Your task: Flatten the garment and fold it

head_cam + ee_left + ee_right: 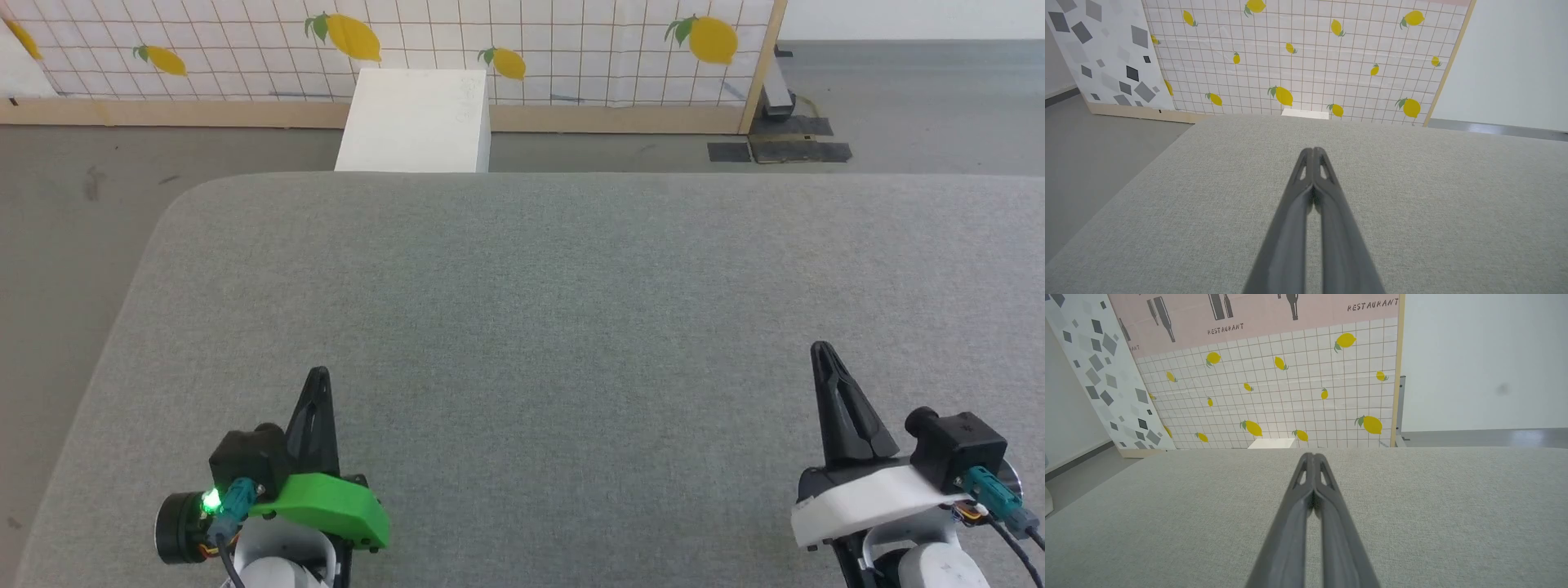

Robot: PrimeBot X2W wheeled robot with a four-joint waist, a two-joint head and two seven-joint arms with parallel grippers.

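Lower left of the head view: my left gripper (318, 377), two long dark fingers pressed together to a single point, pinching nothing. Behind it sit a green plastic housing (326, 506) and a small green light (212, 500), lit.

Lower right: my right gripper (820, 351), fingers likewise pressed together and empty, with a white plastic housing (865, 498) behind it. Both grippers point up the frame, well apart from each other.

Both are over a wide grey woven-fabric surface (522, 269), its rounded corner at upper left. My tips do not touch the cloth. Each wrist view shows its own pair of fingers meeting at the tips above this same grey cloth.

Top centre, beyond the far edge: a white rectangular block (416, 118) standing on the grey floor (73, 204). Behind it runs a white grid panel printed with yellow lemons (571, 49), wood-framed. Upper right: dark flat mats (796, 151) on the floor.

Where the garment lies I cannot tell.
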